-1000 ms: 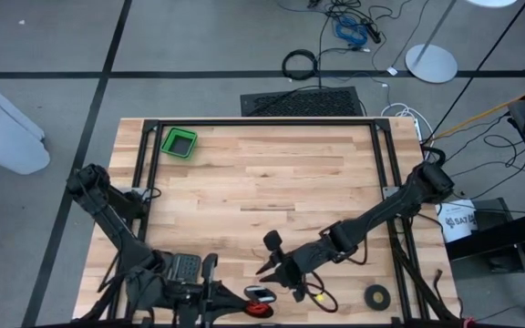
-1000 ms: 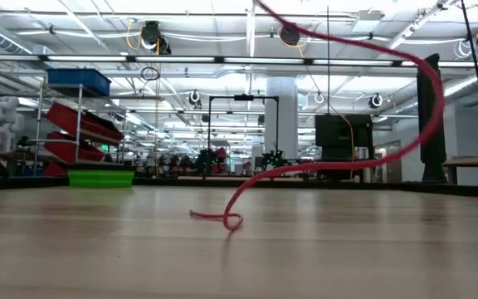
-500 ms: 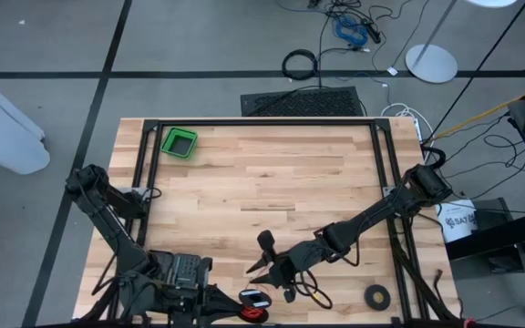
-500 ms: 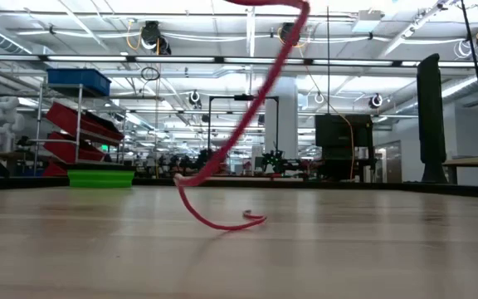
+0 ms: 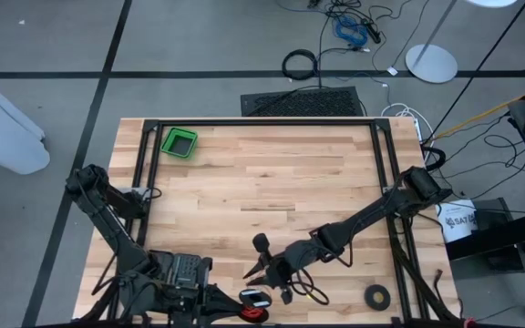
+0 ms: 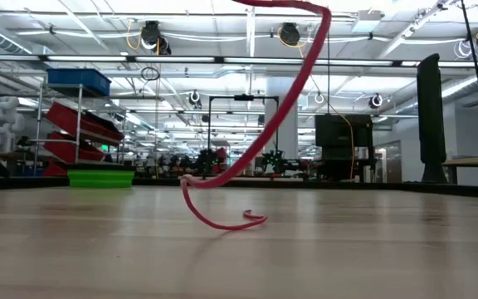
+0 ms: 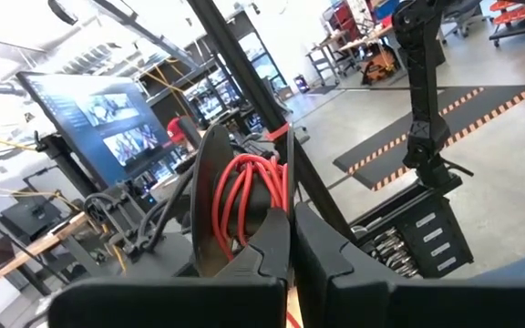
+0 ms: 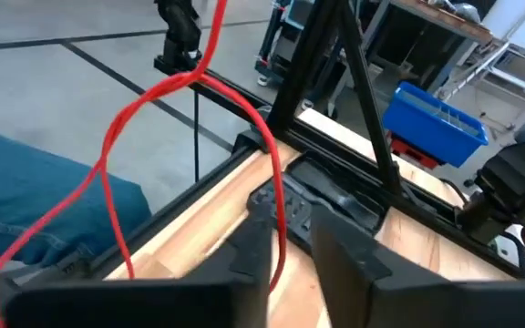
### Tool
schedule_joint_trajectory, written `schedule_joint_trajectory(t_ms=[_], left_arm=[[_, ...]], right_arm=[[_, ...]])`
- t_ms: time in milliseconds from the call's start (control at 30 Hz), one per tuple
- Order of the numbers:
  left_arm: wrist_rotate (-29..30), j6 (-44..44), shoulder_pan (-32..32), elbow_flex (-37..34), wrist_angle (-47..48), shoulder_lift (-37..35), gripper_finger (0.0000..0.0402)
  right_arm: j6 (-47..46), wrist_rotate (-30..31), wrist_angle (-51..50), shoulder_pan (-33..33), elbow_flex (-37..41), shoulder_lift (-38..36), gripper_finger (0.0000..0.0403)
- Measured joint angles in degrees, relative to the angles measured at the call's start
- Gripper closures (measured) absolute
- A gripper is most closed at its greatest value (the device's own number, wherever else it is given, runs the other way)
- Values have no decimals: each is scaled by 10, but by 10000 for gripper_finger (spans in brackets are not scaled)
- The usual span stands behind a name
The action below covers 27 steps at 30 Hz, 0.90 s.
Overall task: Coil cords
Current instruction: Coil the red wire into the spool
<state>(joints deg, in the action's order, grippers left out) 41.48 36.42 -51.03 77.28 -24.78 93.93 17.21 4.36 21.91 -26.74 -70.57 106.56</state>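
Note:
The cord is thin and red. Part of it is wound into a small coil (image 7: 249, 196) at my left gripper (image 7: 290, 244), which is shut at the table's near edge (image 5: 244, 308). From there the cord runs through my right gripper (image 8: 292, 248), which stands over the near middle of the table (image 5: 264, 271). Its fingers are a little apart. In the low view the cord (image 6: 293, 91) hangs down from above. Its free end (image 6: 232, 223) lies curled on the wood. My left gripper is shut on the rim of the black spool that holds the red coil. Several strands stand up in a loop above the fingers, clear of the table. My right gripper has one strand (image 8: 279, 239) running through the gap between its fingers, along one finger's inner side. The gap is wider than the cord.
A green bin (image 5: 179, 142) stands at the table's far left. A flat black tape ring (image 5: 376, 294) lies near the front right corner. The black frame rails (image 5: 390, 182) run along the table's sides. Bare wood lies between.
My right gripper has gone a little toward the table's left and near edge and has tipped down. The hanging cord has swung from a long sweep on the right to a steeper drop. Its end on the table has slid and curled the other way.

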Motion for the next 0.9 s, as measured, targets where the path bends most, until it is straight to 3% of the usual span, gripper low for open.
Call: schedule_joint_trajectory(t_ms=[167, 533, 900], left_arm=[[22, 5, 0, 0, 0, 0, 398], [146, 41, -15, 0, -37, -3, 398], [321, 48, -75, 0, -49, -28, 398]], right_arm=[[-2, 0, -19, 1, 0, -2, 397], [-45, 6, -186, 27, 0, -5, 402], [-129, 39, -428, 47, 0, -59, 403]])
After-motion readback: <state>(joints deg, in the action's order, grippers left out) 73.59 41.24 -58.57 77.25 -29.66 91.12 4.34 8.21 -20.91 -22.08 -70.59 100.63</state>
